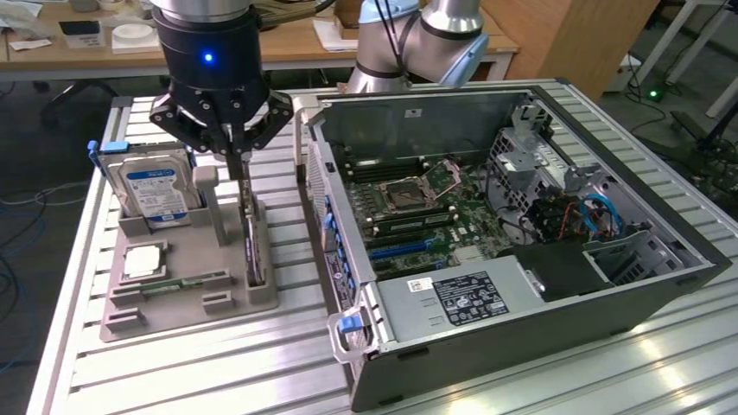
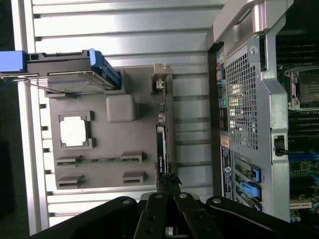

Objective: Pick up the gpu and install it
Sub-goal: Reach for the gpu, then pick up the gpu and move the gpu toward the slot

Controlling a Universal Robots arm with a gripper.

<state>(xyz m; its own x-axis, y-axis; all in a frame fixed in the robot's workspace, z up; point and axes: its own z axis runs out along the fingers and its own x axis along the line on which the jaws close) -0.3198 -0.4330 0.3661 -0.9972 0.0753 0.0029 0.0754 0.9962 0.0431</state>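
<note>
Gpu (image 1: 252, 246) upright on edge in slot along gray tray's (image 1: 213, 264) edge nearest open computer case (image 1: 496, 363), thin side up for pinching; fingers (image 1: 235, 160) shut empty above its top edge.

In the tray (image 1: 173, 298), gpu (image 1: 254, 246) on edge; hard drive (image 1: 155, 186) at the exterior view's left, computer case (image 1: 554, 333) right.

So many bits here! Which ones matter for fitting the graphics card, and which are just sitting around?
In the job: gpu, standing on edge in the gray holder; tool, shut empty above it; open computer case.
Just lying about: hard drive, processor chip, memory stick, all in the same holder.
</note>
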